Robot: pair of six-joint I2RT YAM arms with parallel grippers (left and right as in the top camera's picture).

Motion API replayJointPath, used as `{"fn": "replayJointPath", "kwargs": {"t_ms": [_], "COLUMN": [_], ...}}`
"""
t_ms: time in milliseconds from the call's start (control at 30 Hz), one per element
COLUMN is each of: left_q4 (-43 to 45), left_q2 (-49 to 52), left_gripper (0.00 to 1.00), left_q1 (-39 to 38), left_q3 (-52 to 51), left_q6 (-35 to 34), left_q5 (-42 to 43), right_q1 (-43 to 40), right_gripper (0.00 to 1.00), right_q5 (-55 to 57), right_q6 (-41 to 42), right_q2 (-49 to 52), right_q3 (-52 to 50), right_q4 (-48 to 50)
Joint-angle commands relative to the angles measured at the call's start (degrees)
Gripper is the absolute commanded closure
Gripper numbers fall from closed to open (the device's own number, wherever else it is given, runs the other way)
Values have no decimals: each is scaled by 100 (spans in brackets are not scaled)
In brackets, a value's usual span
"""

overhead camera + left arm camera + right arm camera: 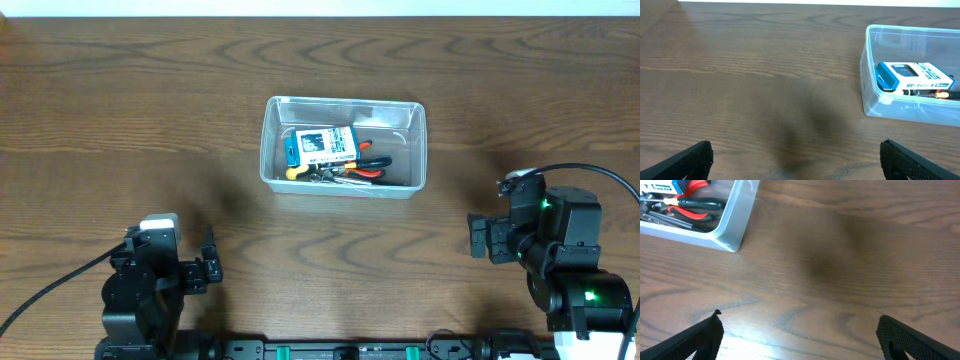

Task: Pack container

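Overhead, the clear rectangular plastic container point(345, 99) sits mid-tabletop point(120, 120). It holds a blue-and-white cardboard box point(322, 146) lying over red-handled pliers point(368, 172). The left arm point(150, 285) and right arm point(560, 250) sit near the front edge, well apart from the container. Each has its jaws spread wide, with nothing between them.

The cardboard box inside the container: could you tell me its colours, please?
The box is blue and white, shown best in the left wrist view.

A dark brown wood-grain table point(120, 110) fills the view. A pale strip runs along its far edge. Light is soft and even.
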Motion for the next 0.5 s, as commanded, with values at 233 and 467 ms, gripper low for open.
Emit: {"fn": "replayJointPath", "kwargs": {"t_ms": [233,467], "left_q4": [24,24], "left_q2": [-46,-46], "left_gripper": [2,2], "left_q1": [-24,-24], "left_q3": [-2,-2], "left_q6": [-92,-90], "left_q5": [35,33], "right_q1": [39,63], "right_gripper": [1,1], "right_q5": [66,-232], "right_q6": [31,61], "right_q2": [-116,-1624], "right_q3": [-28,-269], "right_q4": [-9,317]}}
